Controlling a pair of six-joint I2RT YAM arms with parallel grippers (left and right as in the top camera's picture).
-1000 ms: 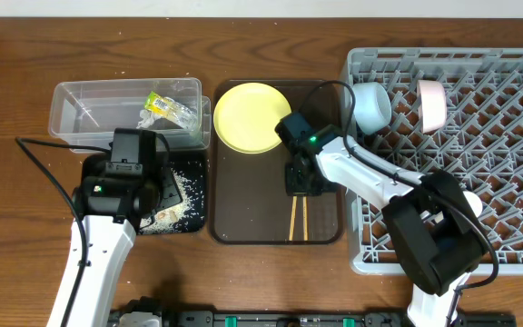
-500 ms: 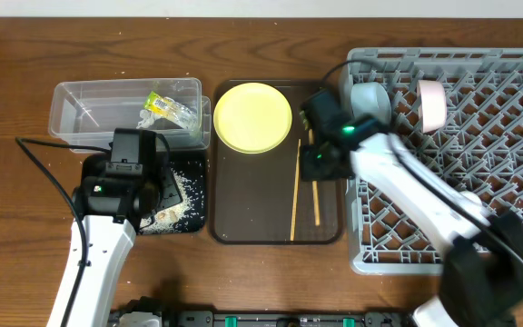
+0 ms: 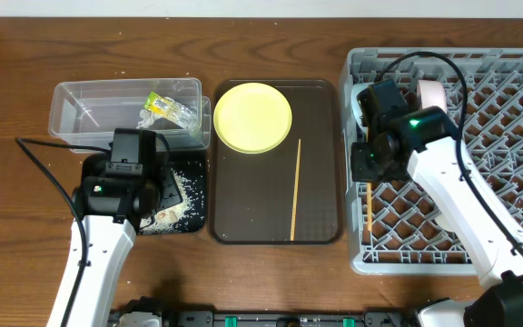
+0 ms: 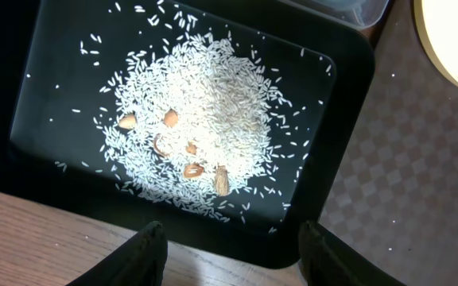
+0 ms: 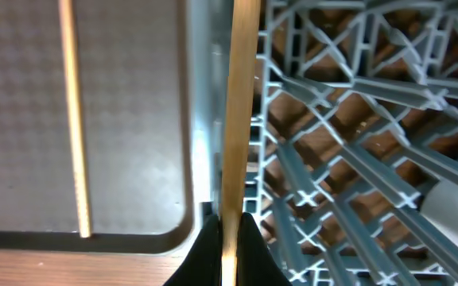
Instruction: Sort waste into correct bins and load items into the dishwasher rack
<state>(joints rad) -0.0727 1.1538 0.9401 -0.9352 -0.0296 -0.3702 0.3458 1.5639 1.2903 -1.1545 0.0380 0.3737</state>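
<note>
My right gripper (image 3: 367, 163) is shut on one wooden chopstick (image 5: 238, 111) and holds it over the left edge of the grey dishwasher rack (image 3: 498, 136); the stick also shows below the gripper in the overhead view (image 3: 369, 205). The other chopstick (image 3: 295, 189) lies on the brown tray (image 3: 243, 218) below the yellow plate (image 3: 252, 117). My left gripper (image 4: 233, 258) is open above the black bin (image 4: 46, 95) that holds rice scraps (image 4: 205, 119). The yellow-green wrapper (image 3: 164, 106) lies in the clear tub (image 3: 80, 113). A pale cup (image 3: 431, 102) stands in the rack.
The brown tray lies between the bins and the rack. The left arm's cable (image 3: 48, 173) runs across the table at the left. Brown nut-like bits (image 4: 189, 168) lie among the rice.
My right gripper lifted one chopstick off the brown tray and carried it right to the rack's left edge. The other chopstick stayed on the tray. The left arm has not moved.
</note>
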